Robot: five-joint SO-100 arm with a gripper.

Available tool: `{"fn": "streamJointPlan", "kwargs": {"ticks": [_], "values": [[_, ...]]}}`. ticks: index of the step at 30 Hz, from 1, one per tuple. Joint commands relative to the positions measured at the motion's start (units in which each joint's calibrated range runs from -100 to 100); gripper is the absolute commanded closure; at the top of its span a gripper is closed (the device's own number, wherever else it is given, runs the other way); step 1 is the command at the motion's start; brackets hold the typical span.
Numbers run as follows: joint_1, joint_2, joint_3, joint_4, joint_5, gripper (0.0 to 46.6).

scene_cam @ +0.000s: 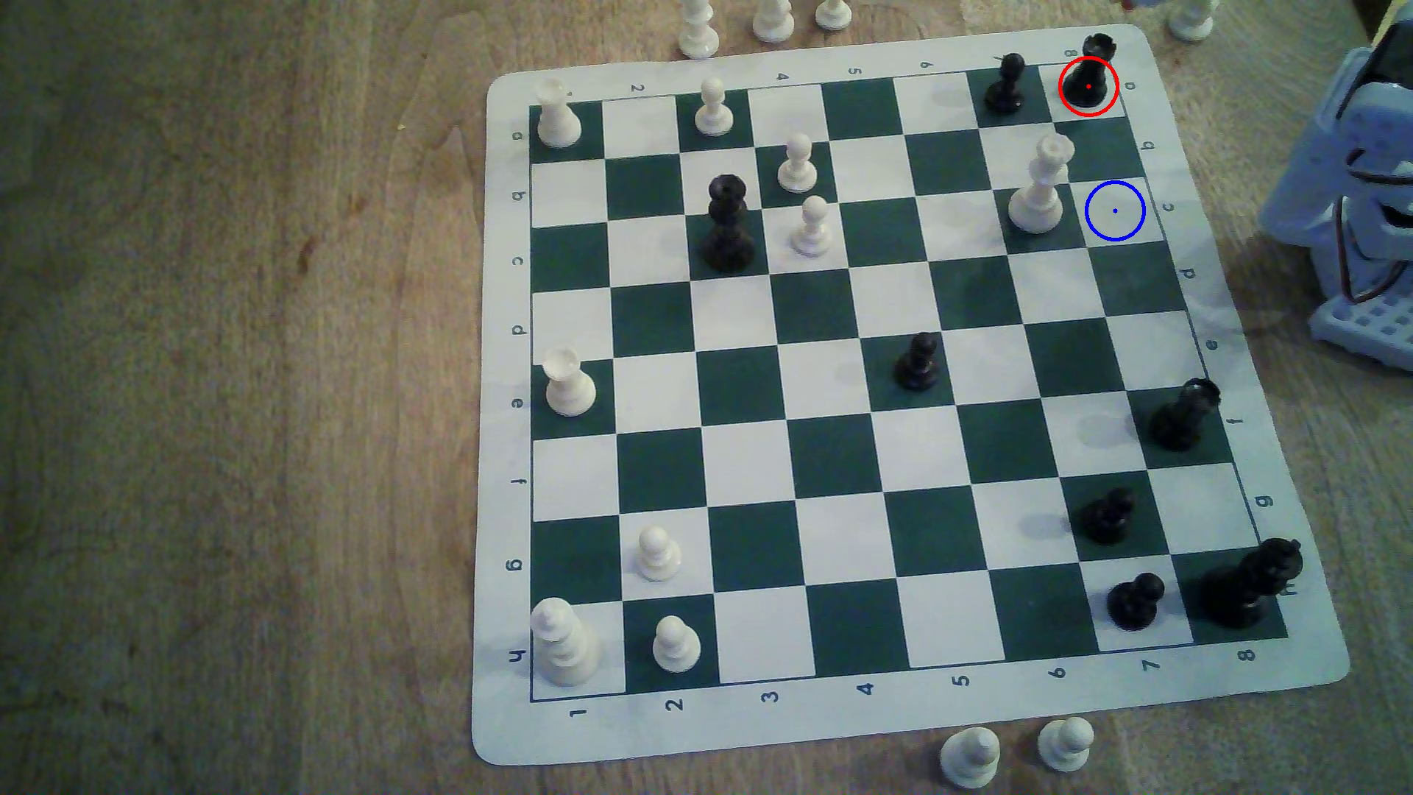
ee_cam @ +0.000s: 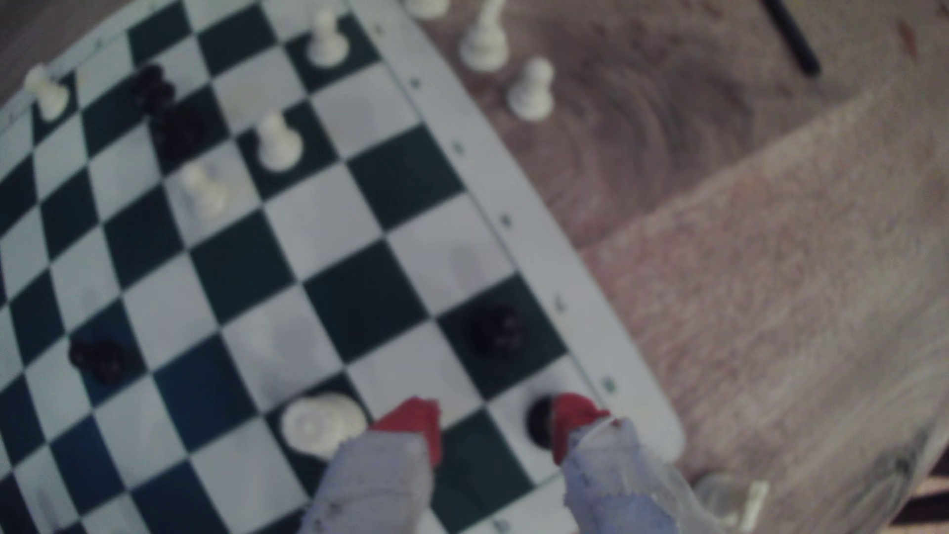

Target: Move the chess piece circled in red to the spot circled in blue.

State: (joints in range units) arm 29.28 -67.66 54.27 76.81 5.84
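Your black rook stands upright on the red-ringed corner square at the far end of the exterior view's right, hard against the board's border, with a black pawn on the next square and the blue-ringed square bare two squares nearer, just beside a white queen. In the blurred wrist view your gripper hangs partly open and empty, one red fingertip overlapping the rook; you cannot tell whether it touches. The exterior view adds the arm's base off the board's corner.
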Motion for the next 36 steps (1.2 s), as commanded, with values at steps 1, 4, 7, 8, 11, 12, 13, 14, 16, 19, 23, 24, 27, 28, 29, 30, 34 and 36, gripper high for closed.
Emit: {"fn": "streamJointPlan", "kwargs": {"ticks": [1,4,7,8,11,12,13,14,16,19,23,24,27,28,29,30,34,36], "values": [[3.77,8.07,-4.41,-1.06,0.78,29.8],[5.33,11.80,-4.13,-2.28,1.17,30.1],[6.59,14.09,-3.86,-2.53,1.47,30.4],[6.66,14.43,-3.86,-2.61,1.51,30.4],[7.91,16.81,-4.22,-2.69,2.30,32.0],[8.46,17.40,-4.22,-2.61,2.64,32.1],[9.01,17.83,-4.22,-2.37,2.98,32.1],[9.56,18.17,-4.22,-1.96,3.22,32.4],[9.95,18.51,-4.13,-0.48,3.37,33.1],[9.95,19.27,-3.68,-0.07,3.37,33.3],[9.24,20.80,-1.87,-0.65,3.13,34.4],[9.17,21.05,-1.69,-0.89,3.13,34.4],[9.71,22.50,0.31,-5.23,2.98,33.2],[9.95,23.09,0.76,-6.46,2.98,32.8],[10.50,24.53,1.21,-8.75,3.03,32.2],[10.65,25.30,1.21,-9.57,3.08,31.9],[10.65,27.84,1.31,-11.05,2.98,31.7],[10.65,28.35,1.31,-11.05,2.98,31.7]]}}
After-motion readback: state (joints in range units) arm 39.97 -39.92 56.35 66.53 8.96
